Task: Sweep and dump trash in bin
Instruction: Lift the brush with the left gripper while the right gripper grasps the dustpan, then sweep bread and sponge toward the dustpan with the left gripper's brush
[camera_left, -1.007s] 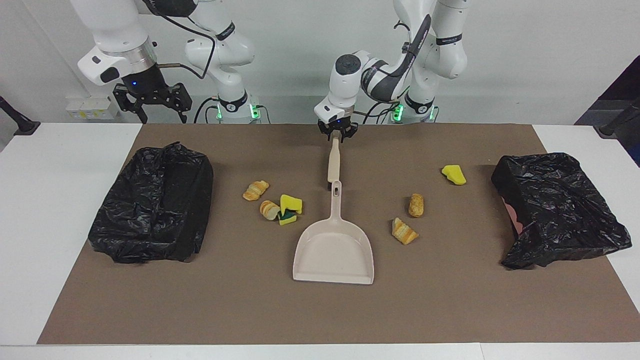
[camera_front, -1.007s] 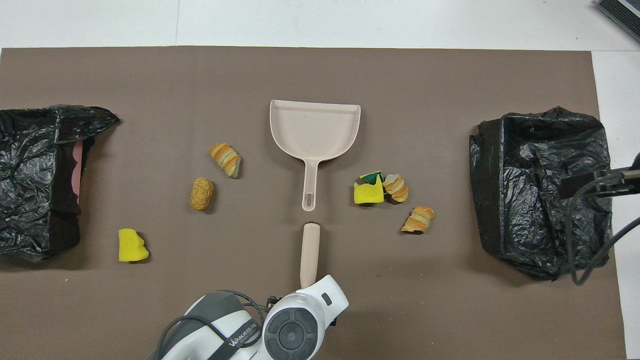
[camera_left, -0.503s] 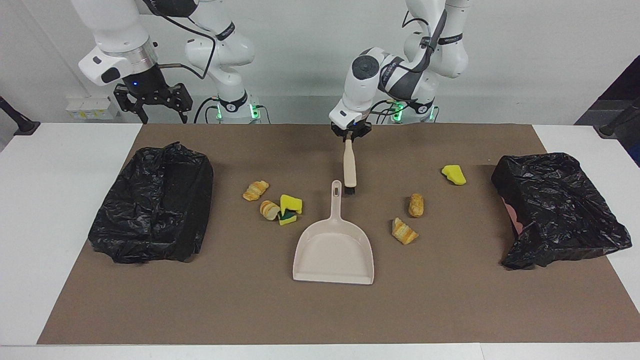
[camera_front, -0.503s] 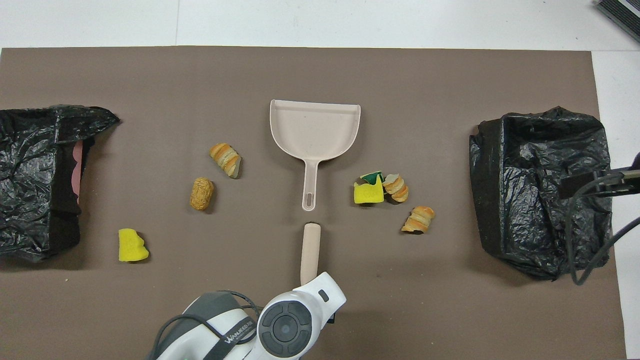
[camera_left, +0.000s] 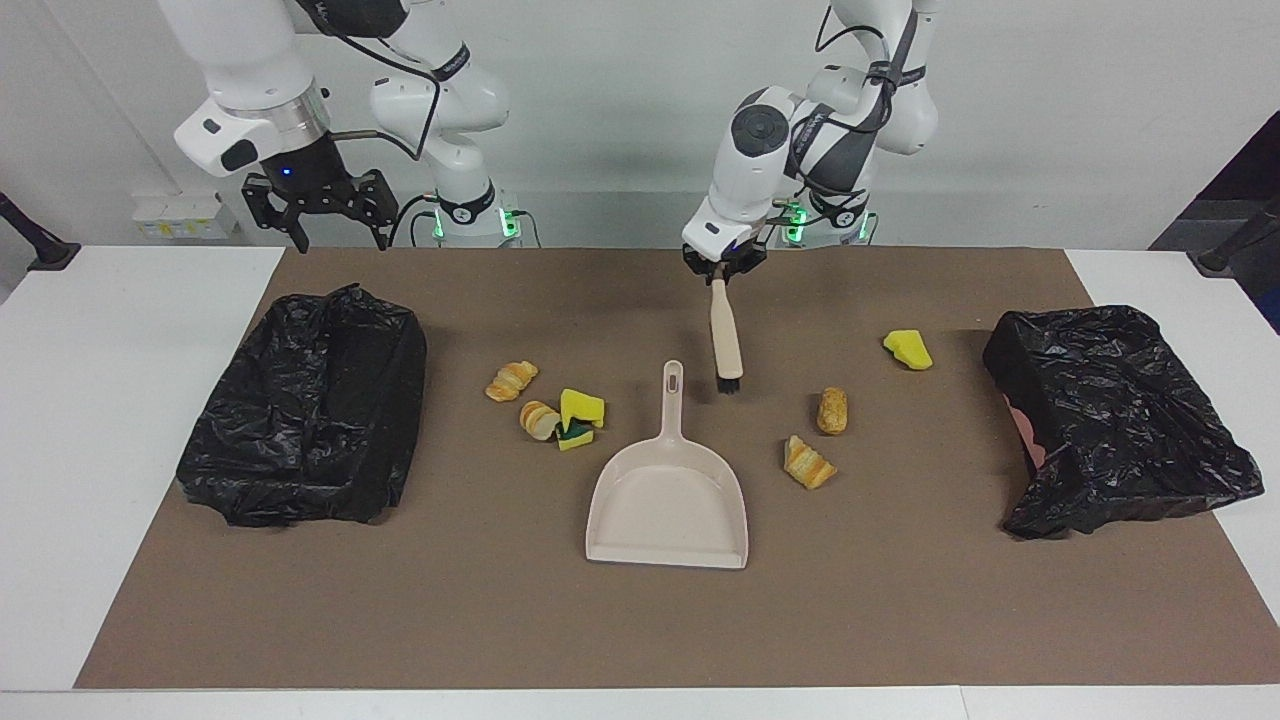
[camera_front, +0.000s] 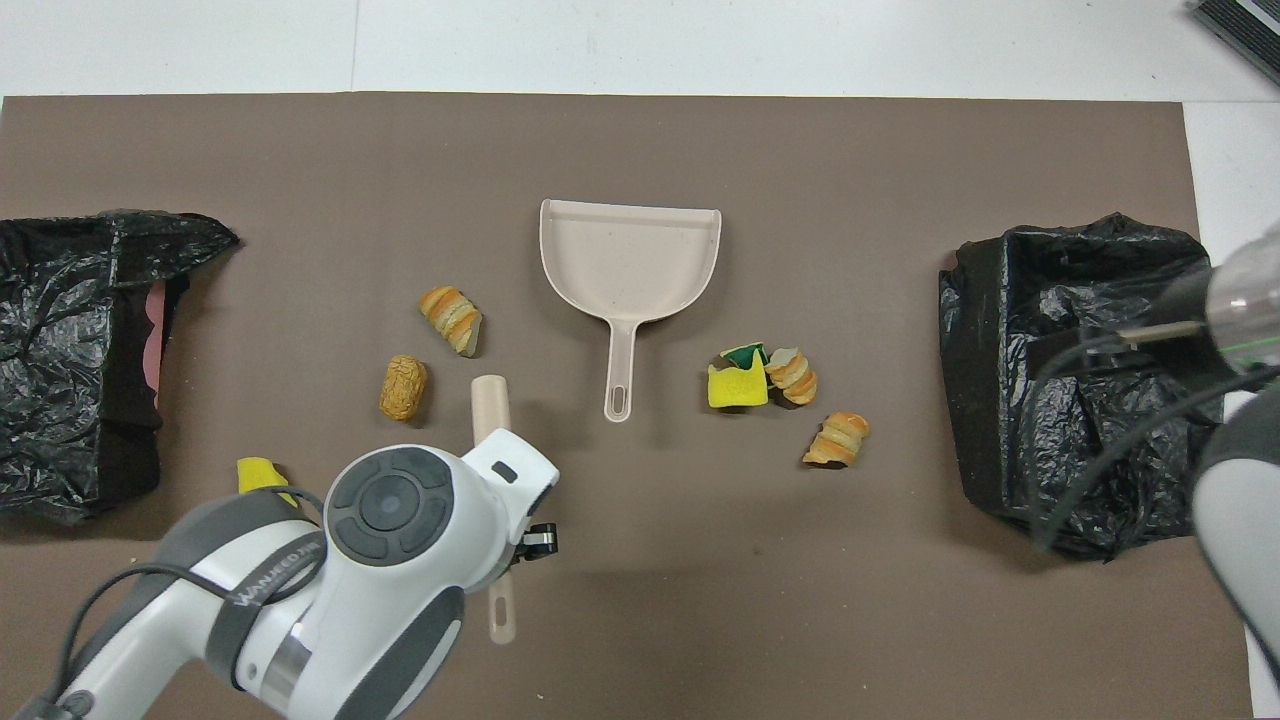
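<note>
Brown mat (camera_left: 640, 620) covers most of a white table (camera_left: 130, 400); plain pale wall (camera_left: 1050, 120) rises at the robots' end; a white socket block (camera_left: 180, 215) sits on that wall near the right arm; green lights glow at both arm bases.

Only writing that can be read: "WANJEED" on a cable band (camera_front: 262, 580) on the left arm, overhead view; similar bands on the upper arms in the facing view are too small to read.

Left gripper (camera_left: 722, 272) is up over the mat; fingertips clamped on the top end of the beige-handled brush (camera_left: 725, 335); brush hangs tilted, black bristles low, just above the mat beside the dustpan handle, toward the left arm's end. Right gripper (camera_left: 315, 205) hangs spread wide and holding nothing, over the table edge at the robots' end, by the black bin bag (camera_left: 310, 410) at the right arm's end; that arm has started to move.

Beige dustpan (camera_left: 668, 500) lies flat mid-mat, handle pointing toward the robots.

Trash, seven loose pieces, all on the mat: croissant piece (camera_left: 511, 380), bread roll piece (camera_left: 539, 419) touching the yellow sponge chunk (camera_left: 581, 407) and the green-backed sponge chunk (camera_left: 574, 433), on the right arm's side of the dustpan; brown lump (camera_left: 832, 410) and striped bread piece (camera_left: 808, 462) on the left arm's side; lone yellow sponge (camera_left: 908, 349) near the second black bin bag (camera_left: 1110, 420) at the left arm's end; a pink edge shows under that bag.
</note>
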